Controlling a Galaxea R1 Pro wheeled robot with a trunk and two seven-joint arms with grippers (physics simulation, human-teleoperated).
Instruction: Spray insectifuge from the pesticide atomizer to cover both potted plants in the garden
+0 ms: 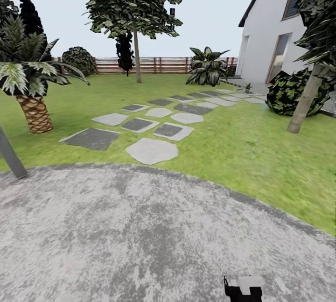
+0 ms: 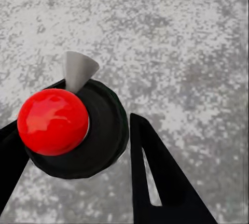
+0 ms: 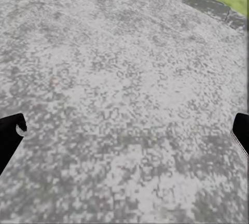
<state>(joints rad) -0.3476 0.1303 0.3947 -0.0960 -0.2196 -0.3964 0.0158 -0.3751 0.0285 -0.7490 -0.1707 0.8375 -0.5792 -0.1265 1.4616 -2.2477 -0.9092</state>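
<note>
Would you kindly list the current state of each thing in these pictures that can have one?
Left tool: shut on the atomizer, fingers either side of its cap.
Black atomizer with red round knob and grey nozzle: held, lifted above the patio.
Right tool: open, nothing between its fingers.
Round grey mottled patio: bare beneath both tools.
Pale stepping stones: lying flat in the lawn.

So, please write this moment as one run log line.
left gripper: shut on atomizer | right gripper: open | base: on grey patio | potted plants: one in view, far off near house

The grey mottled patio [image 1: 140, 236] borders green lawn [image 1: 242, 152]. Pale and dark stepping stones [image 1: 151, 150] lie on the lawn toward the fence [image 1: 158, 65].
</note>
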